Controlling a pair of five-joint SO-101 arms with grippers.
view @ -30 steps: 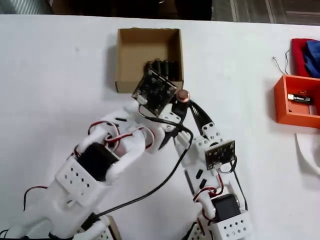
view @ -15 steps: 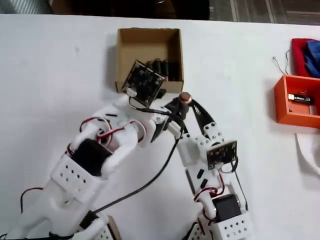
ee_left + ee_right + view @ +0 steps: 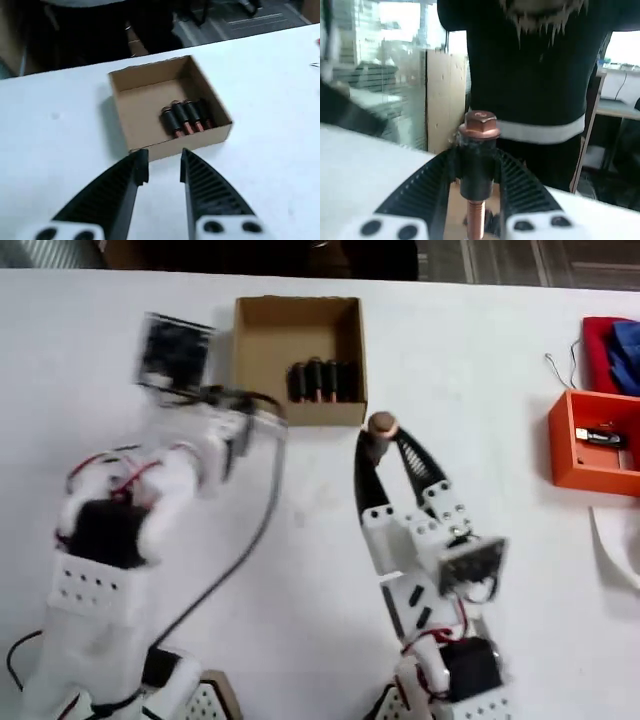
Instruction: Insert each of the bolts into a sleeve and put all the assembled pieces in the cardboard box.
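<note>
My right gripper (image 3: 381, 447) is shut on a black sleeve (image 3: 476, 167) with a copper bolt (image 3: 480, 125) through it, held upright. It hovers just in front of the cardboard box's (image 3: 268, 348) near right corner. Several assembled pieces (image 3: 322, 380) lie side by side in the box along its near wall. My left gripper (image 3: 252, 408) is over the table left of the box's near left corner. In the left wrist view it (image 3: 162, 162) stands open with nothing between its fingers, facing the box (image 3: 145, 102) and the pieces (image 3: 185, 117) inside.
An orange tray (image 3: 592, 445) holding a small dark item sits at the table's right edge, with red and blue cloth (image 3: 610, 345) behind it. A black cable (image 3: 250, 540) trails from the left arm across the white table.
My left arm has swung away to the left from the right gripper. The right gripper keeps the bolt and sleeve and has shifted slightly to the right.
</note>
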